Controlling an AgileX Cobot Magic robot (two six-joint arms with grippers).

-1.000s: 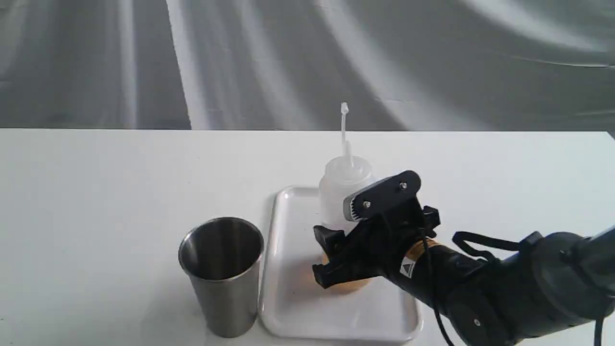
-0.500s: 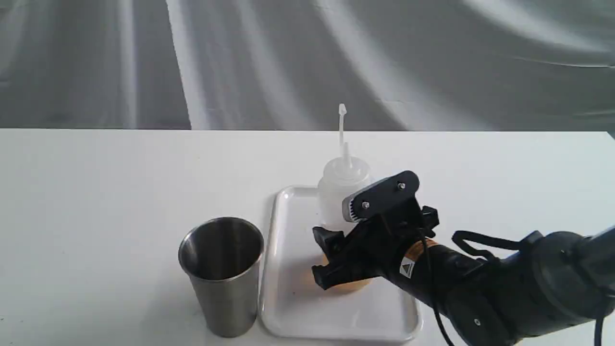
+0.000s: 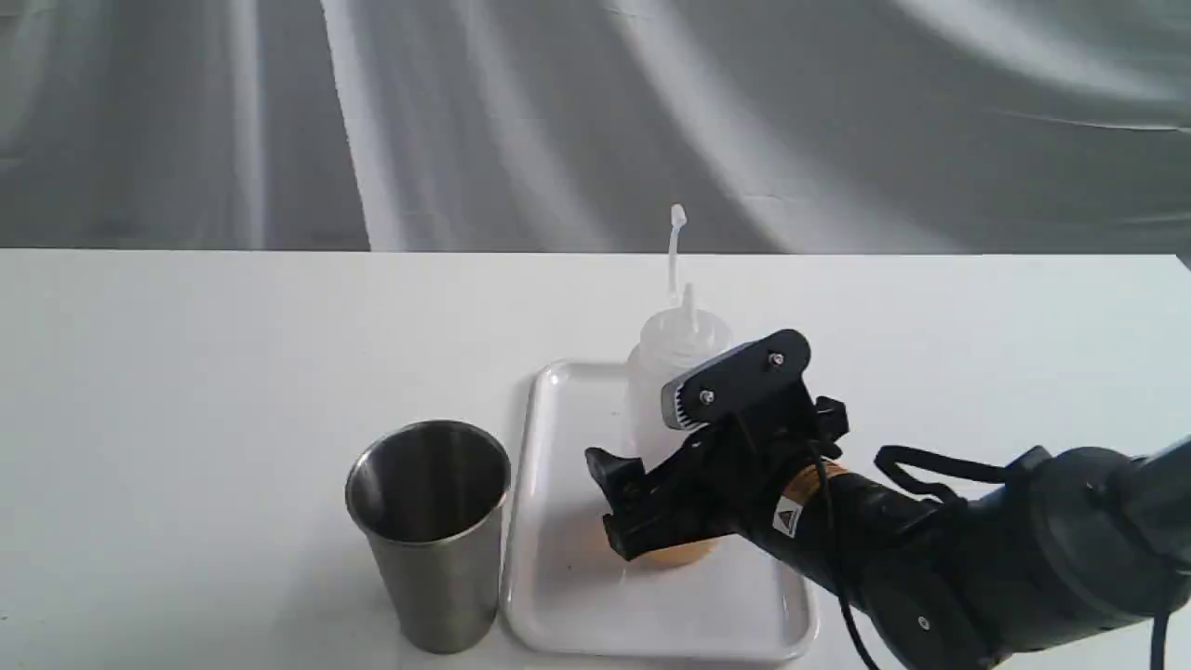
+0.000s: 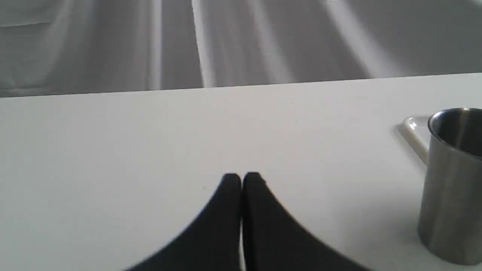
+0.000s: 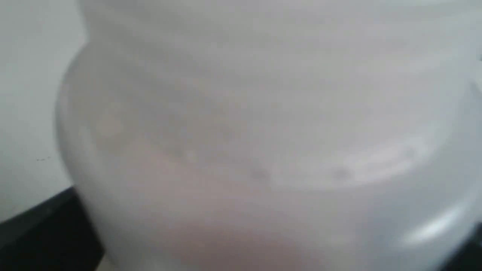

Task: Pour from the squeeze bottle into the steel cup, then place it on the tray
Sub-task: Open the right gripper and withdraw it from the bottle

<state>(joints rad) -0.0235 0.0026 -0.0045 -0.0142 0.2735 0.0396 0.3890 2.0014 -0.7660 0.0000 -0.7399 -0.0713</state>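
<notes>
- Grey draped cloth (image 3: 558,112) hangs behind a white table (image 3: 186,372), which carries everything we see;
- the right arm (image 3: 977,558) reaches in from the right edge of the exterior view; the right gripper (image 3: 637,435) straddles the bottle's lower body with one jaw on either side; we cannot tell whether the pads press the wall or stand just off it, since the right wrist view shows only blurred plastic;
- the tray (image 3: 558,605) lies flat just beside the cup, on its right in the exterior view;
- the squeeze bottle (image 3: 665,358) stands on the tray, close to upright, with amber liquid (image 3: 675,556) low in its base;
- the steel cup (image 3: 437,568) stands upright on the table, off the tray; its dark inside does not tell us whether anything was poured;
- the left gripper (image 4: 241,177) hangs over bare table, apart from the cup, its fingers pressed together on nothing;
- the nozzle (image 3: 689,302) is uncapped; its tip cap (image 3: 677,216) stands up on the tether;
- we judge the pour over and the bottle placed; what is left is letting go cleanly and drawing the arm back without tipping it.
</notes>
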